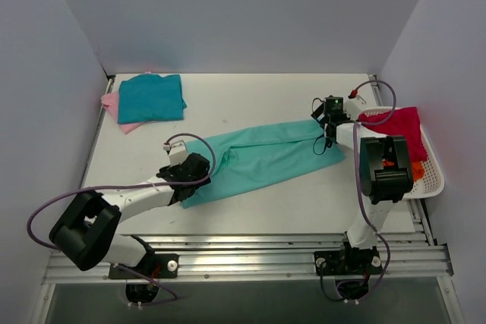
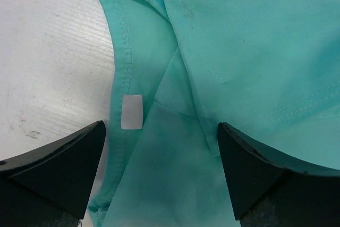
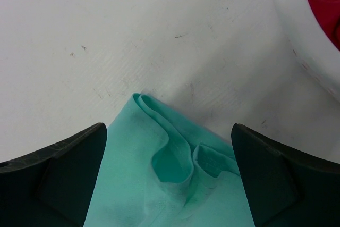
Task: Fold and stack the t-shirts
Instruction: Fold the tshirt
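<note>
The mint-green t-shirt (image 1: 262,158) lies as a long folded strip slanting across the table's middle. My left gripper (image 1: 190,170) is open over its near-left end, the collar and white label (image 2: 132,112) between the fingers (image 2: 58,168). My right gripper (image 1: 325,136) is open over its far-right end, a rumpled corner (image 3: 172,158) between the fingers (image 3: 58,174). A folded teal t-shirt (image 1: 152,98) lies on a pink one (image 1: 114,104) at the far left. A crimson t-shirt (image 1: 399,127) and an orange one (image 1: 418,166) sit in the basket.
The white slotted basket (image 1: 429,180) stands at the table's right edge, close to my right arm; its rim shows in the right wrist view (image 3: 303,41). Walls close in the table on the left, back and right.
</note>
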